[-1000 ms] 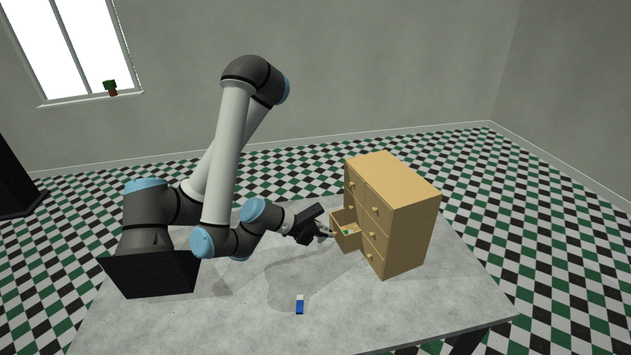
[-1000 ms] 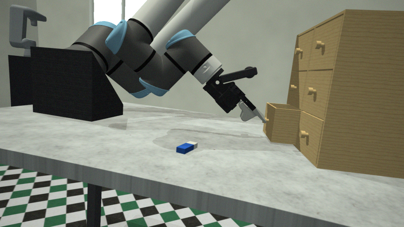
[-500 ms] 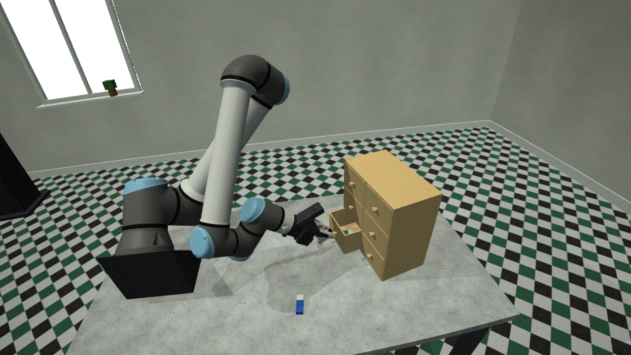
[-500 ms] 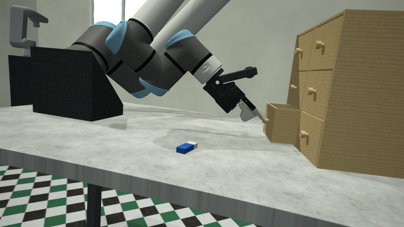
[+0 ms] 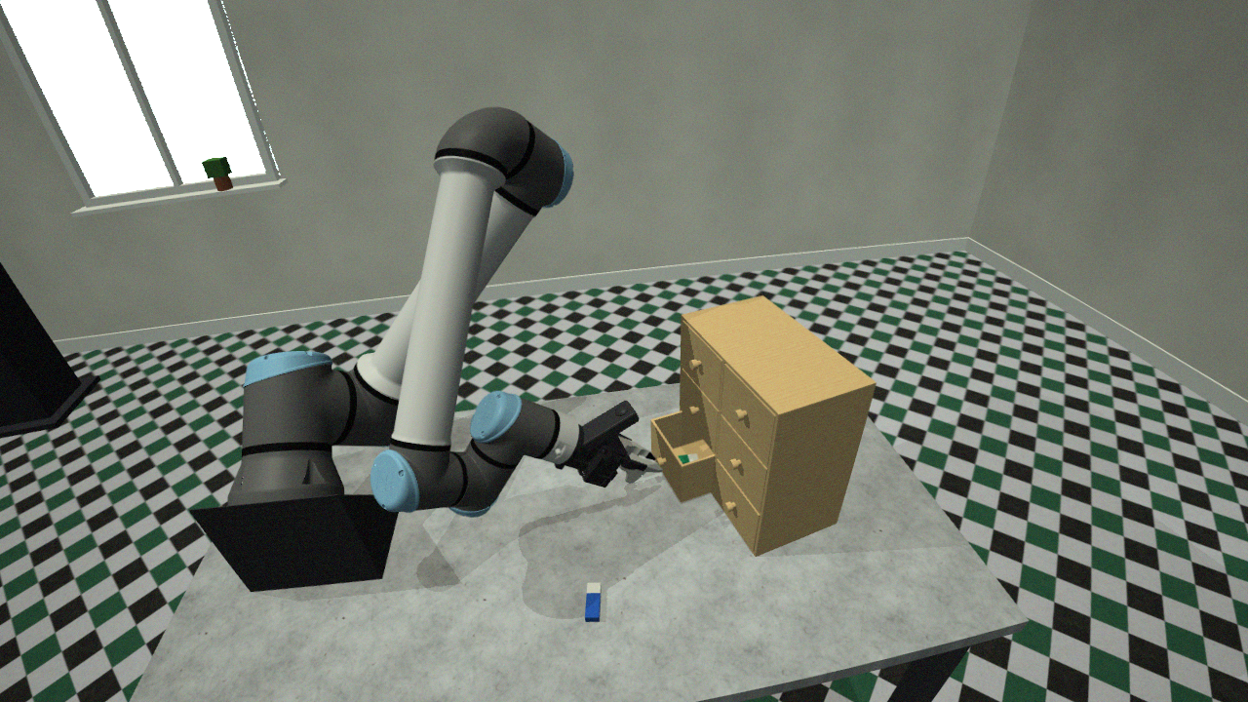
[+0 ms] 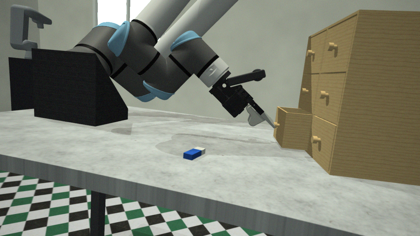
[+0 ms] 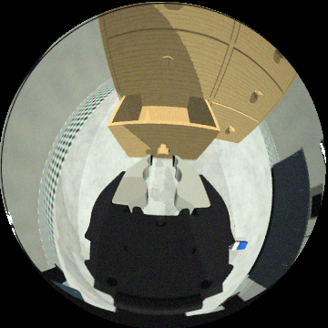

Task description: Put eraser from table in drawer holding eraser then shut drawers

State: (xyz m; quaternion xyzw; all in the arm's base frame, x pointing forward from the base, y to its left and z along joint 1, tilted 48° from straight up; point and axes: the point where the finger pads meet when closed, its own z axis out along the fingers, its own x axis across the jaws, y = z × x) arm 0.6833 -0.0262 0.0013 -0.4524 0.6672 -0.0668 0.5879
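1. The table's edge (image 5: 873, 665) (image 6: 205, 199) runs nearest the camera.
2. The blue-and-white eraser (image 5: 592, 602) (image 6: 193, 153) (image 7: 240, 245) lies flat on the table, apart from the chest (image 5: 811, 462) (image 6: 378, 96) (image 7: 141, 50).
3. The gripper (image 5: 654, 464) (image 6: 274, 126) (image 7: 162, 156) is empty, its fingers partly open beside the knob (image 5: 661, 459) (image 6: 276, 124) (image 7: 163, 149).
4. That bottom drawer (image 5: 689, 478) (image 6: 295, 129) (image 7: 191, 141) stands pulled out, a green-and-white eraser (image 5: 689, 458) inside.
5. The upright chest's other drawers look shut.
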